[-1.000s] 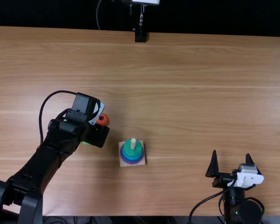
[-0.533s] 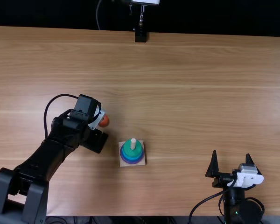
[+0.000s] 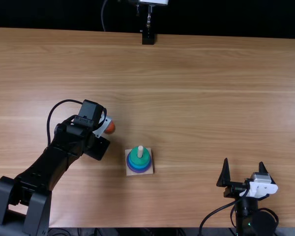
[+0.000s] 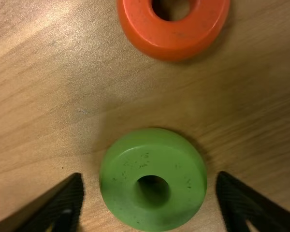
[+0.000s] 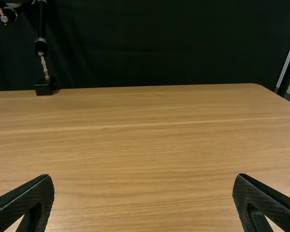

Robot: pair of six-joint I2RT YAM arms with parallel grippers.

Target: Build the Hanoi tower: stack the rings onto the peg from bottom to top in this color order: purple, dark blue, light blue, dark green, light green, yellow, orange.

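the light falls bright from above on the table (image 3: pixel 196 98), with pale glare toward its left side and near edge. a soft, faint shadow spreads beside the left arm (image 3: pixel 54 152). past the far edge, the black cloth (image 5: pixel 159 43) drinks up the light. in the left wrist view, glare whitens one corner, the wood dims opposite, shade hugs the green ring (image 4: pixel 128 179), and a gentle shine sits on the orange ring (image 4: pixel 171 43). the fingers (image 4: pixel 70 193) close to that lens look blurred.
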